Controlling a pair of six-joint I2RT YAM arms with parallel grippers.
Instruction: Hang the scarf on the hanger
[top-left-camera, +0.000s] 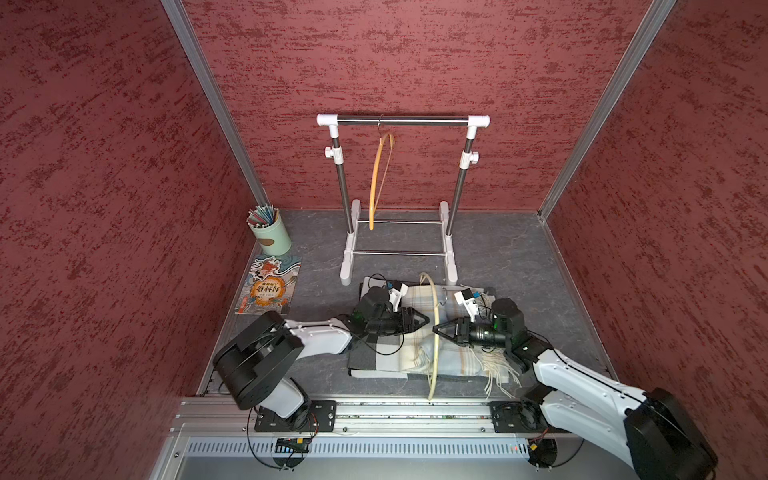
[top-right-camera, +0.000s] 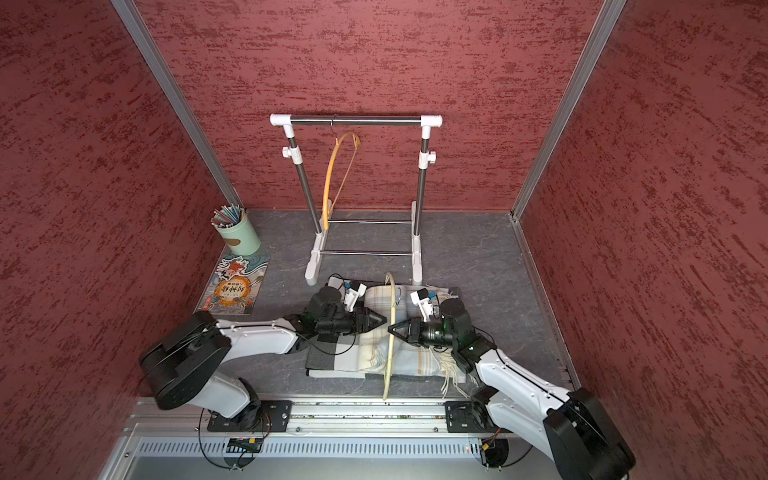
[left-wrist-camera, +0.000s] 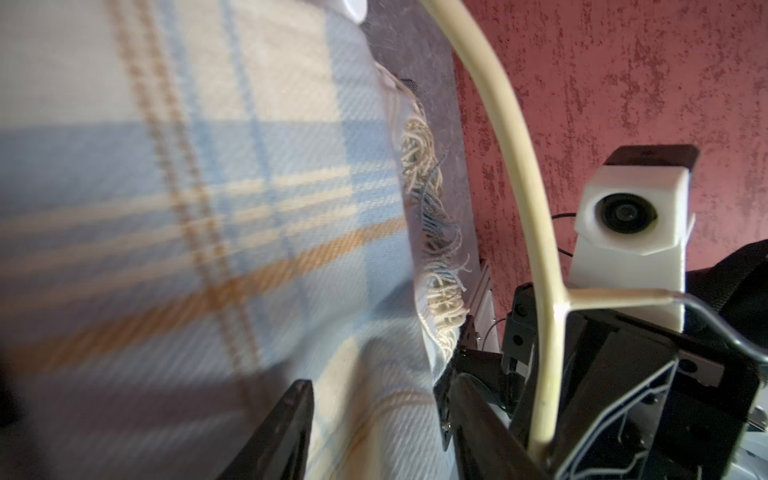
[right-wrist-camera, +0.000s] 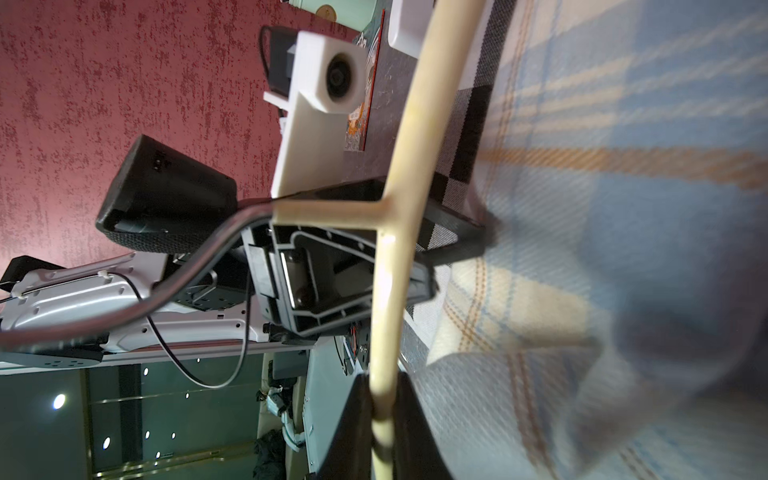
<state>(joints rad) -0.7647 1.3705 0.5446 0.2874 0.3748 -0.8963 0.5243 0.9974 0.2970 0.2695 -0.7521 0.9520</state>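
Farthest back, the white rack (top-left-camera: 402, 121) stands with an orange hanger (top-left-camera: 376, 183) on its bar. Nearer, the plaid scarf (top-left-camera: 457, 359) lies folded on the table (top-left-camera: 519, 257) (soft and light, likely to slump or slide off a smooth arm), so a folded edge looks a better hold than the loose fringe (top-left-camera: 496, 376). Over it rises the cream hanger (top-left-camera: 434, 299), pinched on its curved arm by the right gripper (top-left-camera: 436, 329). The left gripper (top-left-camera: 424, 320) sits just beside it, jaws spread, holding nothing
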